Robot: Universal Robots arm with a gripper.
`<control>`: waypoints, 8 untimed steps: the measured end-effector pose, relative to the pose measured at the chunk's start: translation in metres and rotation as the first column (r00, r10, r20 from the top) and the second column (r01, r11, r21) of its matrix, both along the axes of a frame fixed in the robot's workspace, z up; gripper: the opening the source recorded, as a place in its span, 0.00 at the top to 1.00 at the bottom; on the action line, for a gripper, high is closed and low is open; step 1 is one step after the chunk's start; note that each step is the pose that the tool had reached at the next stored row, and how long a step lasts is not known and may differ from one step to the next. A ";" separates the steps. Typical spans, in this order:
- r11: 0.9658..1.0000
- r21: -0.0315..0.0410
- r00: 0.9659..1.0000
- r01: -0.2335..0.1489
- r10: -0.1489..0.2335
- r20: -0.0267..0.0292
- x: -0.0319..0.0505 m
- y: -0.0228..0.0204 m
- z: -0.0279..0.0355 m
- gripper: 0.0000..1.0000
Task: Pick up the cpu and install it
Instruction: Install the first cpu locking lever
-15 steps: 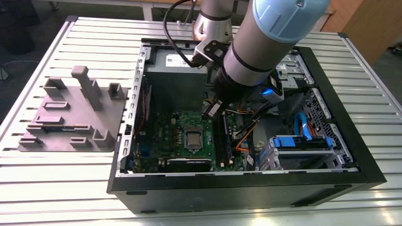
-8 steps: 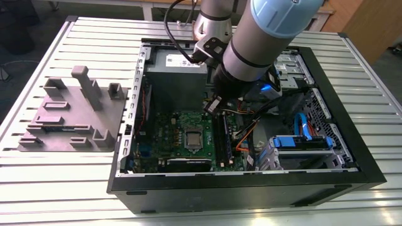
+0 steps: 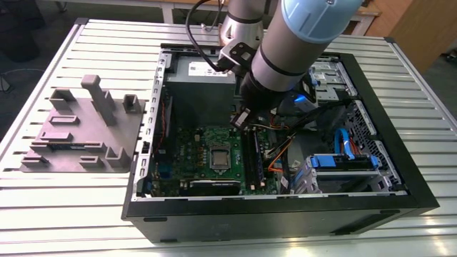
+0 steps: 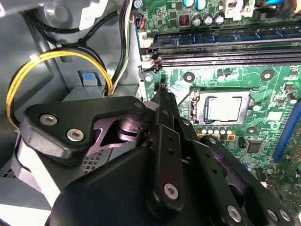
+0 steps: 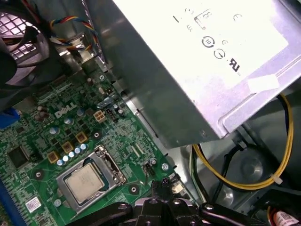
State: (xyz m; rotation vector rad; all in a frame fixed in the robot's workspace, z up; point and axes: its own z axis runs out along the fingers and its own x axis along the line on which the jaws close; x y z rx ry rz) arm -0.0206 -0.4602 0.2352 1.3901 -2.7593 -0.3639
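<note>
- The cpu (image 5: pixel 84 182), a small flat square chip with a silver-grey top, lies inside the metal-framed socket (image 5: pixel 115 165) on the green motherboard (image 5: pixel 70 122). In both wrist views it looks seated, flat and square in the frame.
- In the exterior view the cpu (image 3: pixel 219 157) sits near the middle of the motherboard (image 3: pixel 192 144), inside the open computer case (image 3: pixel 286 214).
- The gripper (image 4: pixel 162 92) hovers just beside the socket, above the board edge. Its fingers (image 4: pixel 164 101) appear pressed together with nothing between them.
- A big grey box with a white label (image 5: pixel 197 61) stands close by, and a yellow cable (image 4: pixel 61 59) loops beside it.
- The case rests on a slatted metal table (image 3: pixel 85 198). A grey fixture tray (image 3: pixel 82 134) lies on the exterior view's left.
- Risk, as a judgement: the fingertips are near the socket frame and small board parts, so a sideways drift could scrape them or snag the nearby wires.
- Hard to tell: whether the socket's retaining frame is latched. The arm (image 3: pixel 300 37) hides the far part of the case.
</note>
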 end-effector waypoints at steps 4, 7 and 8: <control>1.000 0.000 1.000 -0.019 0.019 0.002 -0.0016 0.0001 -0.0021 0.90; 0.999 -0.001 0.999 -0.040 0.040 0.004 -0.0022 0.0001 -0.0029 0.90; 0.999 -0.001 0.999 -0.042 0.042 0.004 -0.0030 -0.0002 -0.0030 0.90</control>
